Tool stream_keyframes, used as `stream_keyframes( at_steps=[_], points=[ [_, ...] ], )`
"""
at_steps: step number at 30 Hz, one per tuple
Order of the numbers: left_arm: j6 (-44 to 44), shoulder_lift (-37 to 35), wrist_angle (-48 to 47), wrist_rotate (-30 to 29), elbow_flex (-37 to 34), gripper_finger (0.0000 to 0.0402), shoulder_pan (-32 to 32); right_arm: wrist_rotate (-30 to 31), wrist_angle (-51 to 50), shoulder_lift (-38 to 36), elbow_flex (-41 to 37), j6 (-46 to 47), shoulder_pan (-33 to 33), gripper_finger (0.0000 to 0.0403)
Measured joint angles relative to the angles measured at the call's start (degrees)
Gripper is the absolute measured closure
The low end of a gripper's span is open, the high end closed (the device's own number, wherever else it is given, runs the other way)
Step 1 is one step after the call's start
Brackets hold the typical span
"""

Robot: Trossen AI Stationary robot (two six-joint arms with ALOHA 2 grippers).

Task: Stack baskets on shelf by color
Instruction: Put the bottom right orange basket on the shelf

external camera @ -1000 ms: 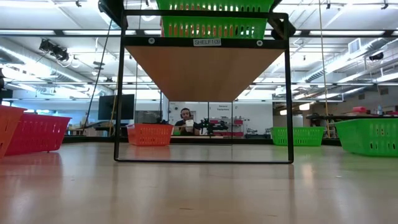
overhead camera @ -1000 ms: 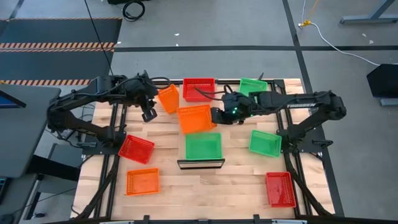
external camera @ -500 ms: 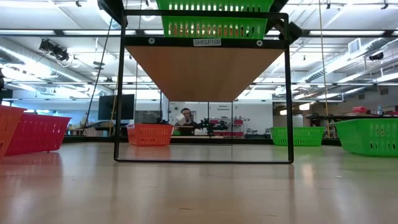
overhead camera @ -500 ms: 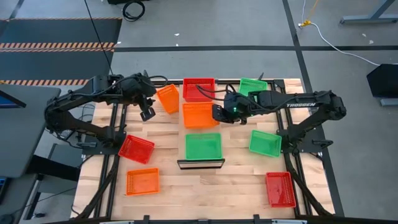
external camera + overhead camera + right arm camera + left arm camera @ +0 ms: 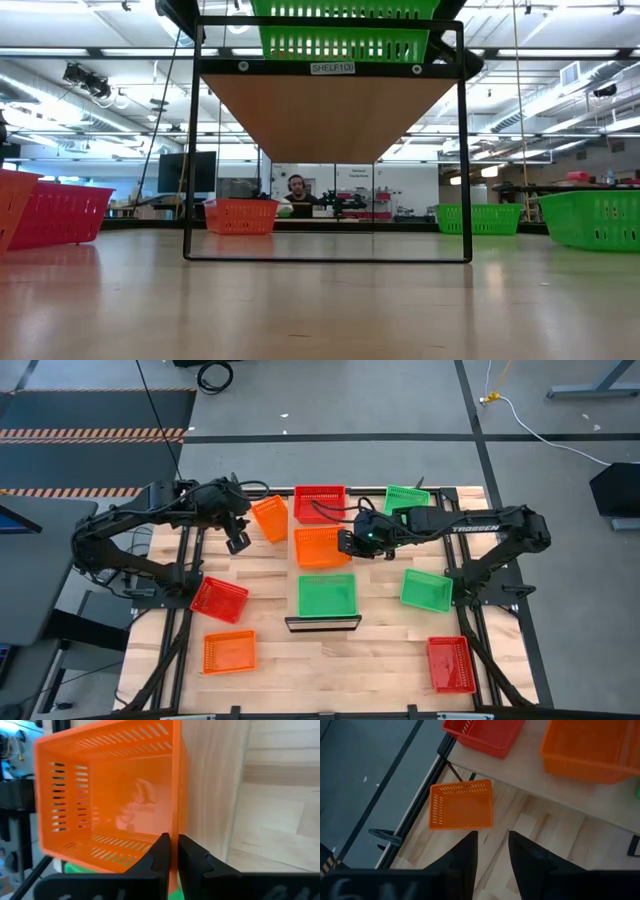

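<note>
Right gripper [image 5: 170,851] jaws pinching orange basket [image 5: 112,795] rim on shelf [image 5: 215,780], left gripper [image 5: 492,851] jaws narrowly apart

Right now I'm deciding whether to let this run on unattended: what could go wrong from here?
Two risks.

The right gripper pinches only one thin wall of the orange basket on the shelf. The basket could tilt or slip if the arm moves.

That basket sits close behind the green basket on the narrow shelf, so a shove forward might push the green one towards the front edge.

The left gripper waits open near another orange basket.
</note>
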Motion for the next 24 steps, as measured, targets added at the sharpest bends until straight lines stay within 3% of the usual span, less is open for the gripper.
stream_keyframes(
  at_steps=[24],
  points=[
    [0.3, 0.0, -1.4, 0.0, 0.0, 0.0285, 0.0, 0.0, 1.9, 1.1, 0.0, -0.4, -1.5, 0.0366]
  ],
)
